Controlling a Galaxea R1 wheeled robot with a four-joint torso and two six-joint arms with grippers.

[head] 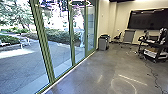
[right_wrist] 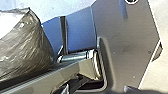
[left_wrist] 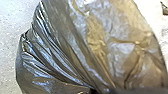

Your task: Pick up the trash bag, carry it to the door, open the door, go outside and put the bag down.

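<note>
Trash bag (left_wrist: 67, 47) — creased, near both wrists.
Green-framed glass wall (head: 45, 45) on left, grey bin (head: 102, 43) ahead — can't tell whether either claw is wide or narrow.

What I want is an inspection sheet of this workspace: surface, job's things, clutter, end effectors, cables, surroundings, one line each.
Surface: grey floor, smooth, with bright light streaks.
Job's things: dark trash bag, creased and bulging, close to the left wrist camera; which glass panel is the door, cannot tell.
Clutter: grey bin near the glass; loaded black cart farther right.
End effectors: open or shut, cannot tell.
Cables: dark cable trailing across the floor.
Surroundings: green-framed glass wall, paved yard beyond; dark screen on the wall.
</note>
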